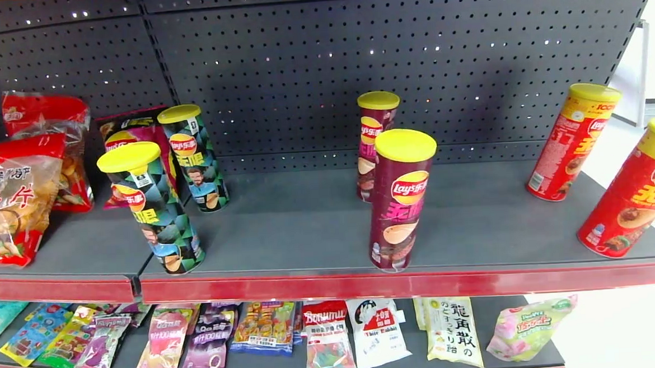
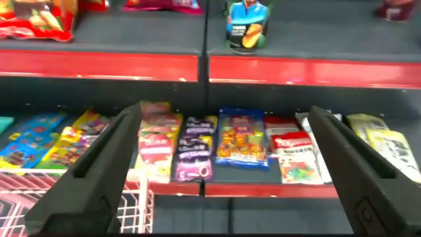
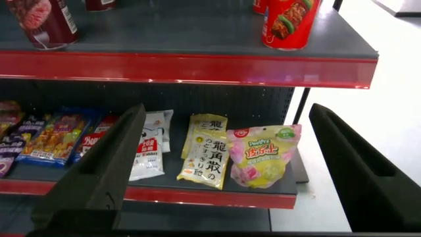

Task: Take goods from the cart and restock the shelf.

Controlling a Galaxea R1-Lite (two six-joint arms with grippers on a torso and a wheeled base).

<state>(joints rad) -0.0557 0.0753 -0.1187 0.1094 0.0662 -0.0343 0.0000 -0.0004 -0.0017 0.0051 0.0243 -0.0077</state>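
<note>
Wide open and holding nothing, the left hand (image 2: 225,113) and right hand (image 3: 228,110) face the lower tier of the shelf (image 1: 411,285), ready, I'd say, for a pick. Wire of the cart (image 2: 148,204) shows just beneath the left hand; chip cans (image 1: 401,197) stand spaced above both hands, gaps awaiting stock.

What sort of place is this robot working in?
Most likely a shop's snack aisle, or a mock-up of one. A red-edged shelf with a pegboard back holds chip cans standing in spaced rows, and snack bags line the level below.
</note>
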